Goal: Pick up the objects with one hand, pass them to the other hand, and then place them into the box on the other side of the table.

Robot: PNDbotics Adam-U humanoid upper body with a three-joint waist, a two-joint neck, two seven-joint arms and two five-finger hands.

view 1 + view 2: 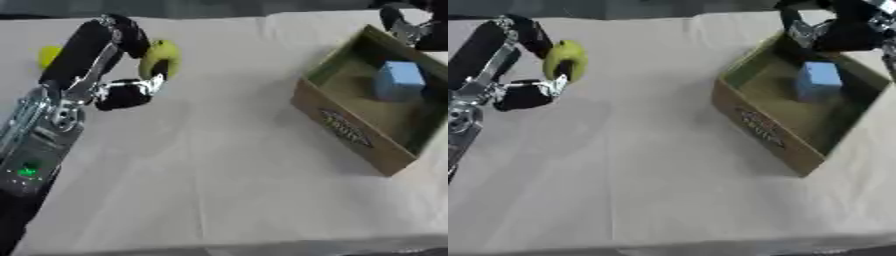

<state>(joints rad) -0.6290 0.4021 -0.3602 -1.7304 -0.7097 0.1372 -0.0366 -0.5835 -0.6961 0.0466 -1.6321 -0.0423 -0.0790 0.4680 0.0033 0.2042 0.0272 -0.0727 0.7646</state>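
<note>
While the left hand [131, 75] grips a yellow-green fruit [161, 58] with fingers curled round it, well left of the cardboard box [350, 132], the handover is not yet made. Right hand [842, 30] hovers over the box's far rim; its fingers are apart. A blue block [818, 80] already lies inside the box. Judgement: carry the fruit toward the box, stop between, and release only once the receiving fingers close.
</note>
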